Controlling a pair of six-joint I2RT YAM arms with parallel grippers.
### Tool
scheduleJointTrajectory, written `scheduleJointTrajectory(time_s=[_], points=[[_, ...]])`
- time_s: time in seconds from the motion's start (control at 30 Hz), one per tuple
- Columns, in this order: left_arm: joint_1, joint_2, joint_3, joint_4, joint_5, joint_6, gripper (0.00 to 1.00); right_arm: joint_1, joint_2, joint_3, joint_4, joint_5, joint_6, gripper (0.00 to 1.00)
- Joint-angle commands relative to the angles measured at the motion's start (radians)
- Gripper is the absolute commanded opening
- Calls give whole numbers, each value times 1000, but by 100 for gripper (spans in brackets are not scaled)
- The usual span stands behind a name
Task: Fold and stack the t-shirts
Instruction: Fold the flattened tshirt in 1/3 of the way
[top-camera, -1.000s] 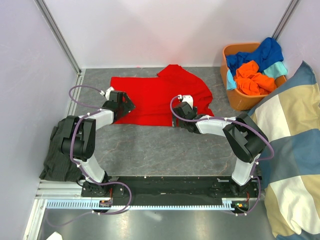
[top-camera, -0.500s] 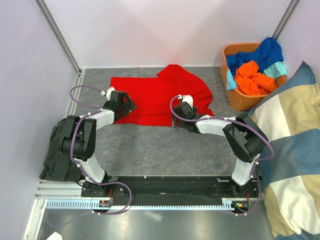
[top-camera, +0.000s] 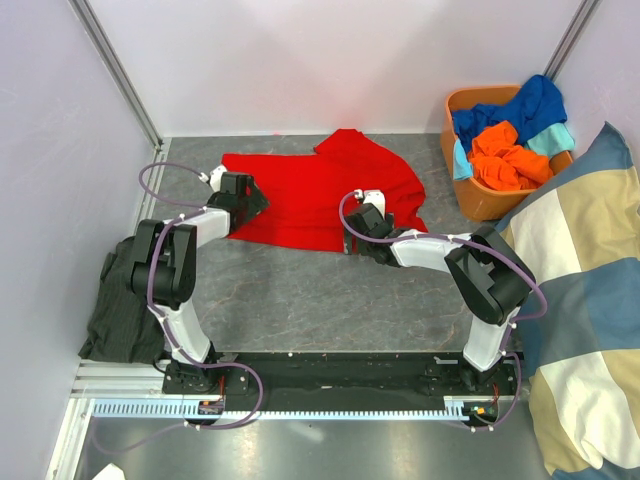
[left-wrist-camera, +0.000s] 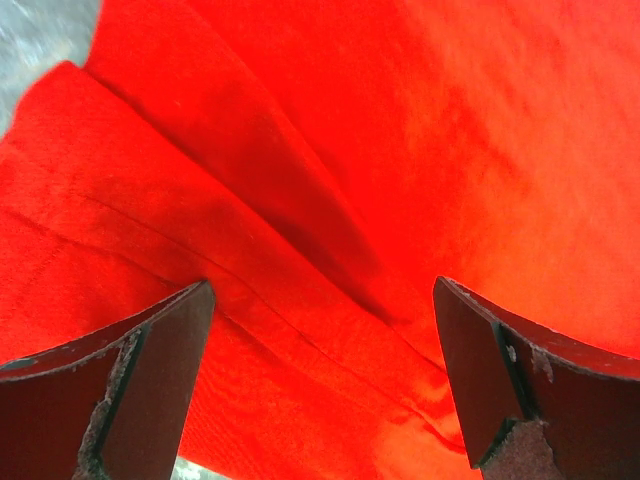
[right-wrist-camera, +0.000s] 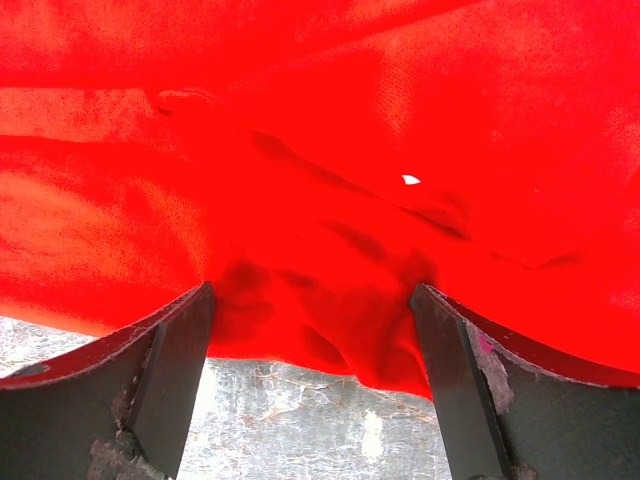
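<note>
"Grey marbled table (top-camera: 300, 300) first, from your bases outward: what's closest?"

"Beside my left arm (top-camera: 165, 270) a dark cloth (top-camera: 120, 300) lies folded at the table's edge; my elbow could snag it if I swing wide. Next comes the near hem of the red t-shirt (top-camera: 310, 205), spread mid-table. Both my grippers sit low over it."

"Gripping?"

"No. My left gripper (left-wrist-camera: 320, 285) stands wide apart above a diagonal crease, holding nothing. My right gripper (right-wrist-camera: 310, 290) is parted too, straddling a bunched bit of hem with bare table just below."

"So what could go wrong?"

"On the right the hem is rumpled — closing there, I judge I might pinch two layers, or only the top one, and the fold would drag crooked. On the left I could press that crease in. If one hand lifts ahead of the other, the cloth skews. Farther back, the shirt's right part looks doubled over itself; folding across it would trap a lump."

"And beyond?"

"Far right, an orange basket (top-camera: 478, 205) holds the orange t-shirt (top-camera: 505, 160), blue t-shirt (top-camera: 535, 100) and teal t-shirt (top-camera: 558, 138) in a heap, the blue one spilling over the rim — tugging one could haul out the rest. A checked cushion (top-camera: 590, 300) leans just beside it."
</note>
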Motion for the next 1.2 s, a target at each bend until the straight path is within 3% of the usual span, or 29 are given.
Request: scheduleJointTrajectory(time_s=[0.0,0.47,1.17], points=[[25,34,50,-3,-52,49,99,-8,116,-75,-241,-98,40,89],[62,55,123,-3,-51,63,99,-6,130,-70,-246,-98,40,89],[93,276,443,-16,0,121,99,-6,148,-55,-258,-102,39,89]])
